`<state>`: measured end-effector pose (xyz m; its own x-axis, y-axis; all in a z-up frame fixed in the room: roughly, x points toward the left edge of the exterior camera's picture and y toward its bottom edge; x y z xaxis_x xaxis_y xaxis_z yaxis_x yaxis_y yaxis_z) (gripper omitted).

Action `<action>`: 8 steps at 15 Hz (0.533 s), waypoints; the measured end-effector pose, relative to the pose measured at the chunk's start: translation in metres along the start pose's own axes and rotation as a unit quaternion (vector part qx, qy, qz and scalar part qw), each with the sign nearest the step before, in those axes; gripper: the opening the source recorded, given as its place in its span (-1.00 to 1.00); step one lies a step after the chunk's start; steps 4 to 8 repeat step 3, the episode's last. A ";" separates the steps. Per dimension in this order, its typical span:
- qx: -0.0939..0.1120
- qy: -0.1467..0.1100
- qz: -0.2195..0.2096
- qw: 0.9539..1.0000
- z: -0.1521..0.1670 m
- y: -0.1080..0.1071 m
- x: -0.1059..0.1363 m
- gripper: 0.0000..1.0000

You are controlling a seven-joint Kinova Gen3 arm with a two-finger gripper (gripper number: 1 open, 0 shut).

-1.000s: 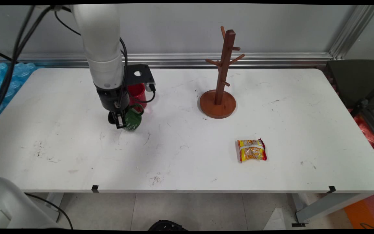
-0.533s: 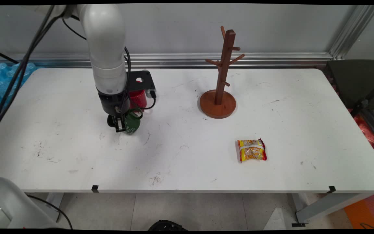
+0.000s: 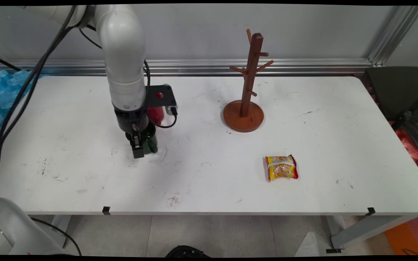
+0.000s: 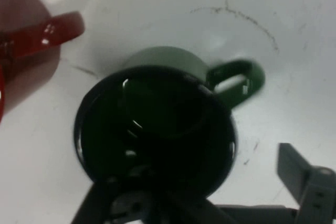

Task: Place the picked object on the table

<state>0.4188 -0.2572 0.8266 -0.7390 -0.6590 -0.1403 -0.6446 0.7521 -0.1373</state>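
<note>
1. The black two-finger pincer [image 3: 139, 150] points straight down at the left-centre of the white tabletop [image 3: 209, 174], whose surface is matt and marked with dark scuffs and scratches.
2. The pincer is at the dark green glossy mug [image 3: 150, 140]. In the hand view the mug [image 4: 157, 124] sits directly below the camera, open mouth up, its round dark interior visible and its loop handle [image 4: 239, 80] projecting to that picture's right.
3. One finger [image 4: 304, 182] shows outside the mug at the lower right of the hand view; the other is lost in the dark linkage over the mug's mouth. The jaws appear to straddle the mug's wall, but they are open and do not pinch it.
4. A red glossy mug [image 3: 156, 114] stands just behind the green one, largely hidden by the arm's black camera bracket; in the hand view its handle [image 4: 44, 35] shows at the upper left.
5. A brown wooden mug tree [image 3: 249, 72], with a round disc base, an upright post and short angled pegs, stands well apart at centre rear, its pegs bare.
6. A yellow-and-red crinkled plastic snack packet [image 3: 281, 168] lies flat nearer the front, right of centre, apart from everything else.
</note>
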 end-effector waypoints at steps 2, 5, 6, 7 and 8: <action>-0.002 0.005 0.002 1.000 0.002 0.000 0.003 1.00; -0.003 0.008 0.002 1.000 0.002 0.000 0.004 1.00; -0.003 0.008 0.002 1.000 0.002 0.000 0.004 1.00; -0.003 0.008 0.002 1.000 0.002 0.000 0.004 1.00; -0.003 0.008 0.002 1.000 0.002 0.000 0.004 1.00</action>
